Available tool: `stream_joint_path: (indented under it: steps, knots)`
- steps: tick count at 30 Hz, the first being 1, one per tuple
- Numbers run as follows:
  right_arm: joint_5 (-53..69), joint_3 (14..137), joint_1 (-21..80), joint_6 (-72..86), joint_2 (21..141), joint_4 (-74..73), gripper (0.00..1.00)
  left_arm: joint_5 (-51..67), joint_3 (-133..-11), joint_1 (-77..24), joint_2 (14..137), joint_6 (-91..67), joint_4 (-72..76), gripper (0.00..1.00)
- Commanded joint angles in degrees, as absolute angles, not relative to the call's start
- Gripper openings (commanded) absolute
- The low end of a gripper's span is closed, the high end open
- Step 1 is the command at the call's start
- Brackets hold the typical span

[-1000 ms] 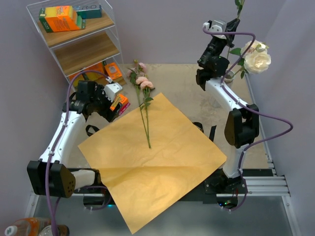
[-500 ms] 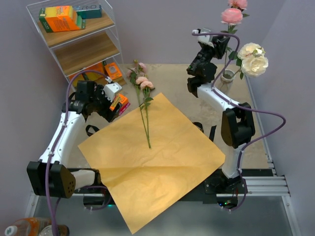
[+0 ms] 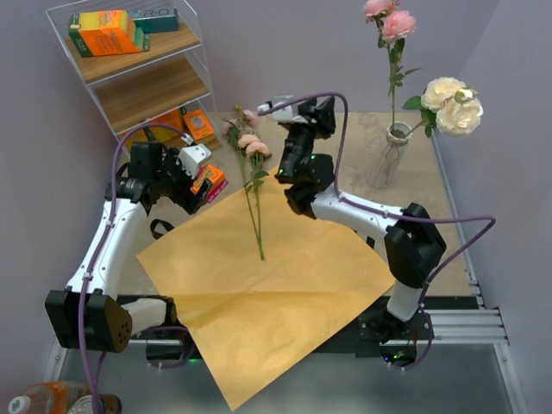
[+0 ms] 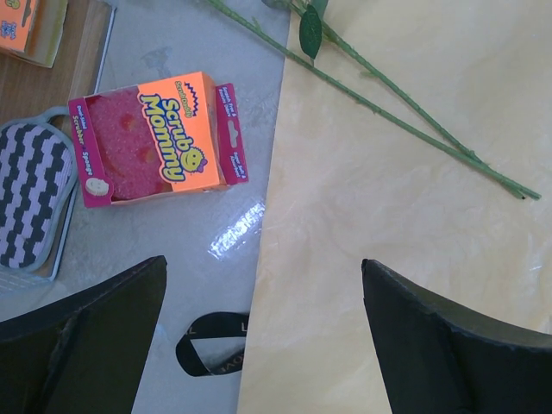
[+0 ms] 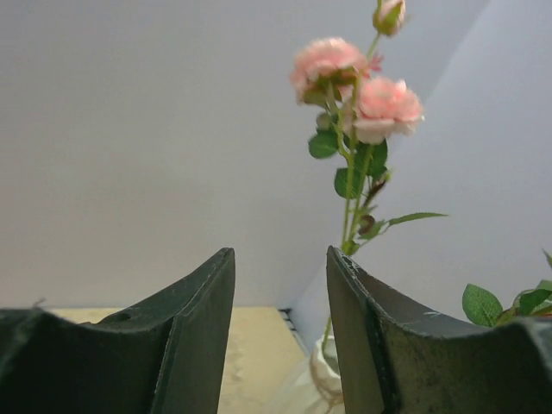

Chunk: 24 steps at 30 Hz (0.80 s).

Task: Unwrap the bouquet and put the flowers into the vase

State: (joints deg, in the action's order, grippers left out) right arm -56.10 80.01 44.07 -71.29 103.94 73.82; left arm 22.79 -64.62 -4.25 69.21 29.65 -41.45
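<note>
The paper (image 3: 285, 285) is open and some flowers (image 3: 388, 24) are in the vase (image 3: 390, 157), but 2 stems (image 3: 255, 207) lie on the paper, and the left claw (image 4: 263, 263) and right claw (image 5: 280, 285) are apart, empty.

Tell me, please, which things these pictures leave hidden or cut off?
- Right wrist view: the vase shows only part of its rim, neck and body. The right arm's fingers and the bottom edge hide the rest.
- Left wrist view: the stems on the orange paper run out at the top edge, so their blooms are not seen.
- Top view: the bottle is cut off by the bottom edge, and its label is too small to read.
</note>
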Motion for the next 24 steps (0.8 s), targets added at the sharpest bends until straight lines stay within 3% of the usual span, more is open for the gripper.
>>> stream_joint_path:
  steps: [1,3,4,6,7,9,12,15,24]
  knots:
    - [-63.85,77.61,51.93,-73.75,98.62,94.6,0.5,24.0,-66.18,-3.78,67.76,29.09,-41.13,0.99]
    - [-67.57,76.73,55.71,-66.65,97.83,85.74,0.51,23.73,-66.09,-3.78,67.68,28.66,-41.13,0.99]
    - [-69.85,76.12,56.77,-62.27,96.43,72.82,0.52,23.73,-66.09,-3.69,67.68,28.39,-41.13,1.0]
    - [-68.13,76.72,58.71,-38.07,94.76,50.32,0.53,23.91,-66.18,-3.69,67.76,27.78,-41.04,0.99]
    - [-64.29,82.04,58.19,-12.82,94.22,19.38,0.53,23.91,-66.27,-3.69,67.85,27.69,-41.04,0.99]
    - [-47.95,85.77,55.65,1.53,95.97,-0.62,0.51,23.82,-66.36,-3.69,67.85,27.16,-41.04,0.99]
    - [-39.12,92.53,54.58,6.85,104.48,-11.82,0.46,24.34,-66.53,-3.69,67.41,27.16,-41.57,1.0]
    - [-33.32,98.16,54.58,8.43,111.61,-16.42,0.47,24.17,-66.8,-3.69,66.8,27.33,-41.84,0.99]
    - [-17.52,111.16,50.63,11.69,123.89,-19.76,0.49,24.52,-67.15,-3.69,66.09,27.69,-42.36,0.99]
